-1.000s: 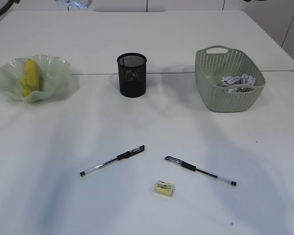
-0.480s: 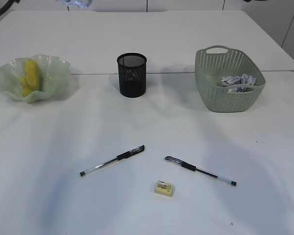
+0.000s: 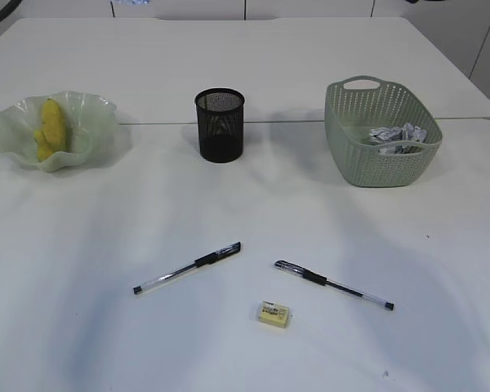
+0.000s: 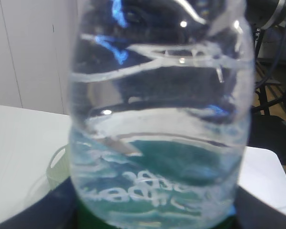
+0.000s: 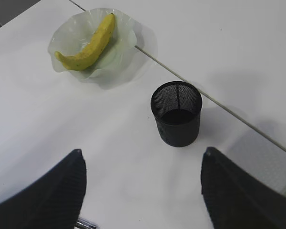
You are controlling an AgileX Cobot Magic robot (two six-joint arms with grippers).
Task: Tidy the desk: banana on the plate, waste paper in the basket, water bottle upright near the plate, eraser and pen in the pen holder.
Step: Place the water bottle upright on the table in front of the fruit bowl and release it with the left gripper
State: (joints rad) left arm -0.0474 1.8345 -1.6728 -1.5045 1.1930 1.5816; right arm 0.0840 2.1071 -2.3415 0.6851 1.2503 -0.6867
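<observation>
**White desk half tidied as the bottle rises out of the wide view**

White and flat, the large desk carries its loose items towards the front edge. The tiny pale yellow eraser lies nearest, and just behind it are two clear-barrelled black pens, one to the left and one to the right.

Farther back, the black wire-mesh pen holder stands by the seam. The right gripper points towards it from high over the desk, with its jaws spread and empty.

By the left edge, the long yellow banana already rests in the ruffled pale green plate. Towards the right edge, the crumpled white waste paper sits in the sage-green woven-look basket.

The bluish blur at the far edge a second ago has all but gone. The clear plastic water bottle fills the left wrist view, clasped by the left gripper and apparently in the air. It probably still has to be stood upright near the plate, and the eraser and pens are untouched.
</observation>
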